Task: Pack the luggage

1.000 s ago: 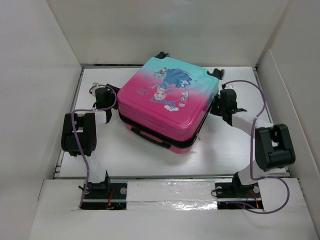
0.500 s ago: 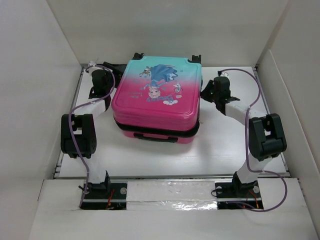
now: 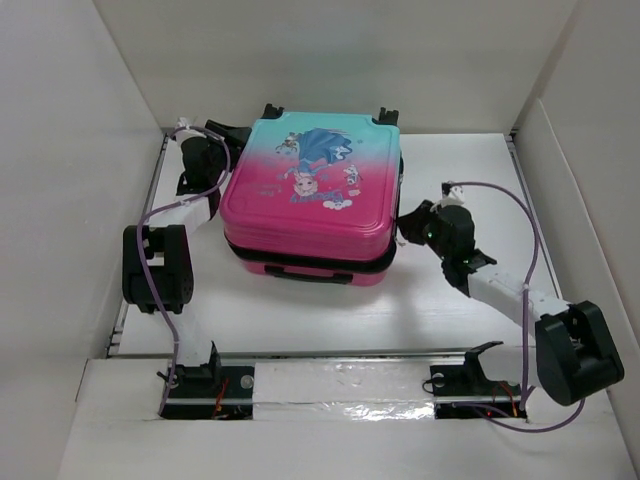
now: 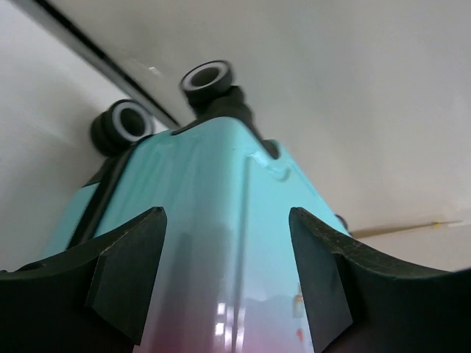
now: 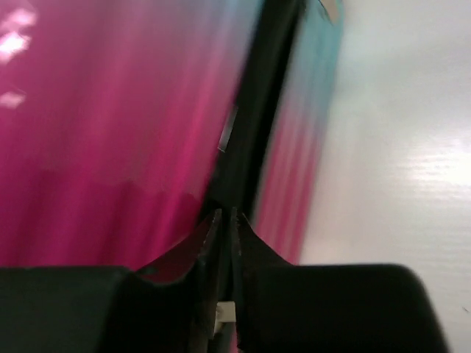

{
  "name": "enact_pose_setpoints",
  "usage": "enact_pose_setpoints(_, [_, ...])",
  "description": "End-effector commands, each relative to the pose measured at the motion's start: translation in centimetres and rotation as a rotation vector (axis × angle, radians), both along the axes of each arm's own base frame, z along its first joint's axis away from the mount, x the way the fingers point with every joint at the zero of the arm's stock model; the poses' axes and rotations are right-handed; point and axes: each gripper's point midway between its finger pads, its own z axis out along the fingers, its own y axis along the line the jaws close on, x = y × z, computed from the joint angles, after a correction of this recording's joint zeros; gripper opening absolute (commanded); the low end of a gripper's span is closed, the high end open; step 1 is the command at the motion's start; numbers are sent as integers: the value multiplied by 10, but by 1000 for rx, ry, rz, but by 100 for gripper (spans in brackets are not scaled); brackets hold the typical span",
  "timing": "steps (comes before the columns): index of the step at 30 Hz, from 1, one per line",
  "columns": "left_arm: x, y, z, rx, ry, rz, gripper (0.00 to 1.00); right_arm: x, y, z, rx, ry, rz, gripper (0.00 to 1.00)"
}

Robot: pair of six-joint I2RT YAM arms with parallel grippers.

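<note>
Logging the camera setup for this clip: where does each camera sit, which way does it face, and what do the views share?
Top external: above and behind the arm bases, looking down on the table; both arms show, left gripper and right gripper either side of the luggage.
Left wrist: low by the teal end, looking along the shell toward the wheels; its spread fingers show.
Right wrist: close to the pink side, facing the dark seam; fingers nearly together.
Shared: all see the luggage.

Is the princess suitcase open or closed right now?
Closed. The luggage lies flat with its picture side up. Its two halves meet along the dark seam, and nothing of the inside shows.
</note>
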Motion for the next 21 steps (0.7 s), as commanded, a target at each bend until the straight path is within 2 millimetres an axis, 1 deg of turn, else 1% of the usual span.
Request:
enact_pose_setpoints(1, [-21,1,-42,13,124,-34,65,-22,11,-31,-27,48,44,13])
enact_pose_setpoints(2, [-20,0,-41,15,124,-36,65,-28,11,-36,-21,61,40,12])
enact_pose_setpoints(3, [-19,5,-41,19,126,-34,65,-30,10,-36,-12,46,19,12])
enact_pose_setpoints(4, [-16,3,-35,29,123,-46,65,-42,13,-43,-6,49,35,12])
enact_pose_setpoints(5, [-13,3,-36,33,128,-54,65,-47,15,-44,0,46,41,12])
enact_pose_setpoints(6, [-12,-4,-36,35,128,-71,65,-51,19,-44,14,47,42,12])
enact_pose_setpoints(7, [-10,-15,-34,38,123,-99,65,-59,28,-46,19,48,76,12])
enact_pose_setpoints(8, [-9,-22,-33,38,122,-111,65,-62,35,-46,34,52,96,12])
enact_pose_setpoints(9, [-8,-27,-33,38,122,-122,65,-64,46,-40,56,32,129,12])
enact_pose_setpoints(10, [-5,-34,-26,35,106,-138,65,-67,54,-38,64,28,156,12])
enact_pose_setpoints(11, [-2,-35,-28,16,112,-141,65,-69,69,-34,69,27,193,12])
enact_pose_setpoints(12, [-3,-44,-27,5,108,-160,65,-70,78,-31,74,25,213,13])
enact_pose_setpoints(13, [-1,-53,-17,-9,86,-185,65,-70,86,-27,76,20,228,13])
enact_pose_setpoints(14, [1,-54,-15,-19,80,-187,65,-66,95,-23,79,17,242,13])
enact_pose_setpoints(15, [1,-61,-11,-28,76,-199,65,-63,102,-18,85,3,252,13])
enact_pose_setpoints(16, [5,-62,-2,-34,59,-195,65,-59,105,-15,86,-3,254,13])
enact_pose_setpoints(17, [6,-67,1,-40,53,-202,65,-59,111,-11,95,-6,280,13])
enact_pose_setpoints(18, [8,-68,5,-51,47,-200,65,-50,115,-3,99,-23,275,13])
enact_pose_setpoints(19, [11,-77,19,-55,23,-223,65,-46,118,1,102,-34,269,13])
enact_pose_setpoints(20, [13,-84,16,-56,29,-238,65,-42,120,3,104,-42,268,13])
enact_pose_setpoints(21, [16,-85,20,-57,23,-243,65,-38,123,8,111,-50,268,14])
